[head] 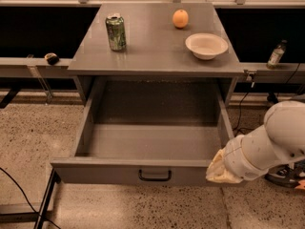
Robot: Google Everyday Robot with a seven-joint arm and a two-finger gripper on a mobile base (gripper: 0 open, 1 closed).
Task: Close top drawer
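The top drawer (pixel 128 172) is pulled far out of the gray cabinet and stands empty. Its flat gray front panel faces me, with a small black bar handle (pixel 154 176) at its centre. My gripper (pixel 218 169) is at the right end of the front panel, close against the drawer's front right corner. The white arm reaches in from the right edge of the view.
On the cabinet top (pixel 152 46) stand a green can (pixel 116 32), an orange (pixel 180 18) and a white bowl (pixel 206 46). A small bottle (pixel 276 54) stands on a ledge at the right. A black cable (pixel 21 194) lies on the speckled floor at the left.
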